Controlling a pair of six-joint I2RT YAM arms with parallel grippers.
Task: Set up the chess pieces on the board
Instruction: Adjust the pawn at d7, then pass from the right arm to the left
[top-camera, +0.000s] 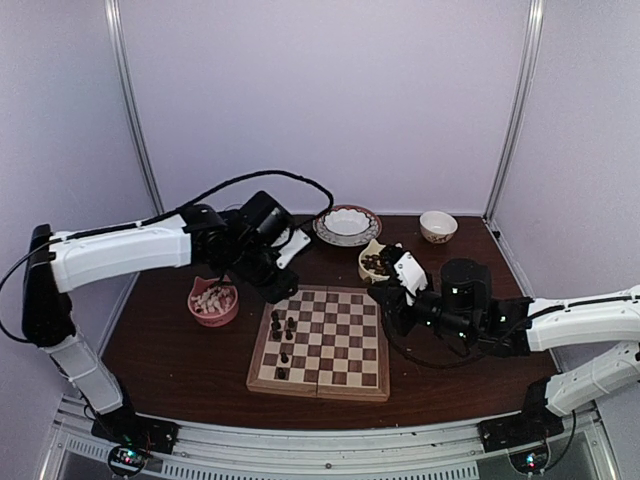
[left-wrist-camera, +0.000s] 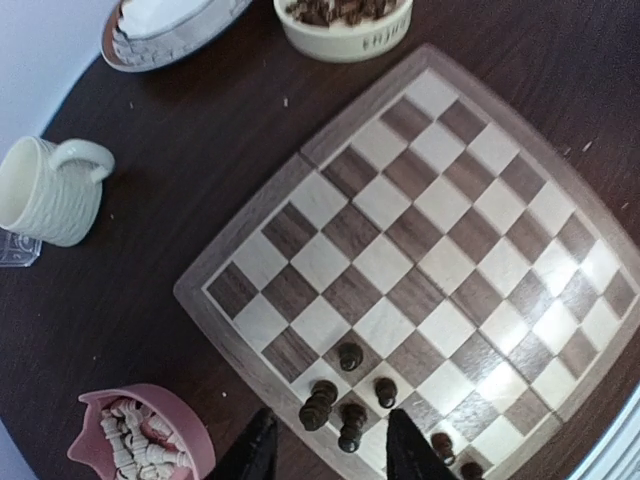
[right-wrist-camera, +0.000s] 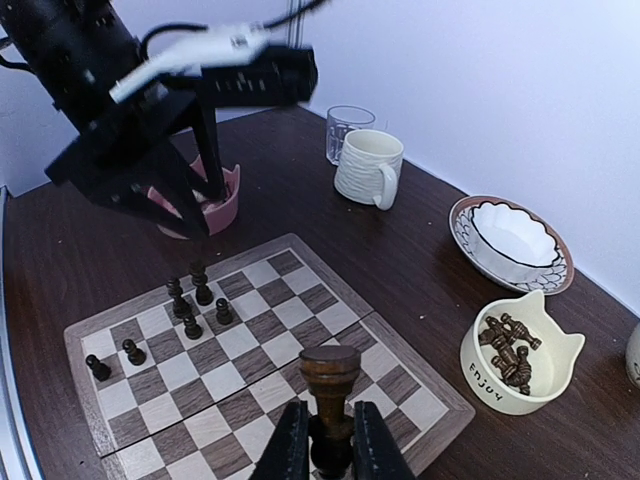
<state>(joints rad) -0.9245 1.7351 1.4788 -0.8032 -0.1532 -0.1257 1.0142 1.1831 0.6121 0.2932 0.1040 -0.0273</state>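
A lab test booth: plain lilac walls (top-camera: 330, 100), metal corner posts (top-camera: 137, 120).

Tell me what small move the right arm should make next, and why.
Probably bring the dark brown turned chess piece, clamped in the right end effector above the chequered wooden board, toward the left gripper to hand it over.

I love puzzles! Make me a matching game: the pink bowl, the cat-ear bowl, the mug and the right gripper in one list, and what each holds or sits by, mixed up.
1. pink bowl
2. cat-eared cream bowl
3. ribbed mug
4. right gripper

A. shut on a dark brown chess piece
B. holds pale chess pieces
C. beside a clear glass
D. holds dark chess pieces

Pairs: 1-B, 2-D, 3-C, 4-A.
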